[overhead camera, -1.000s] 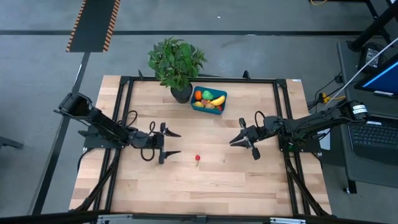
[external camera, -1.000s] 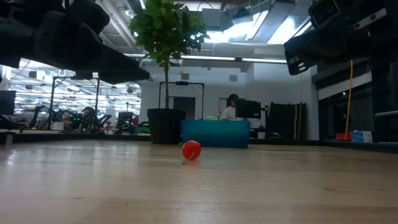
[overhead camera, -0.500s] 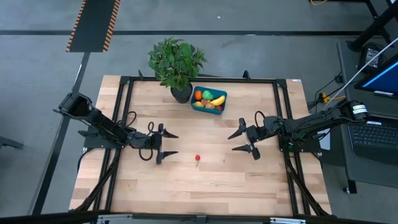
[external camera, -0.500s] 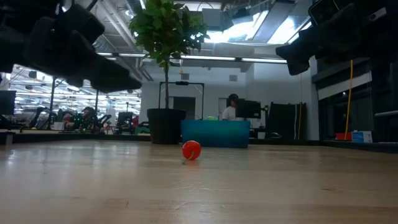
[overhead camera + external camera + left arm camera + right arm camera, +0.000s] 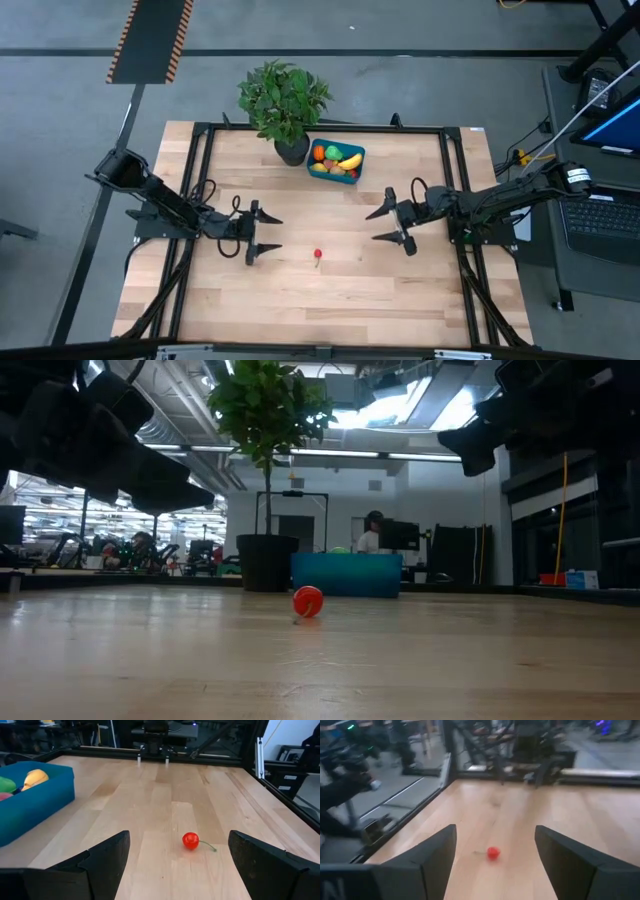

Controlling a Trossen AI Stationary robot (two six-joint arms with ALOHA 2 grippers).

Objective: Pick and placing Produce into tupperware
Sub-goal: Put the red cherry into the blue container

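Left gripper point(image 5: 268, 234) fingers spread wide, empty, left of centre in high view. Right gripper point(image 5: 384, 225) fingers apart, empty, right of centre. Red cherry point(image 5: 318, 255) lies between them on bare worktop point(image 5: 330, 300), touching neither. Teal tupperware point(image 5: 336, 161) w/ produce sits upper centre, beside potted plant point(image 5: 283, 103).

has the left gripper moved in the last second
Yes. In the high view the left gripper has pulled back toward its own side, farther from the red cherry, which lies where it did.
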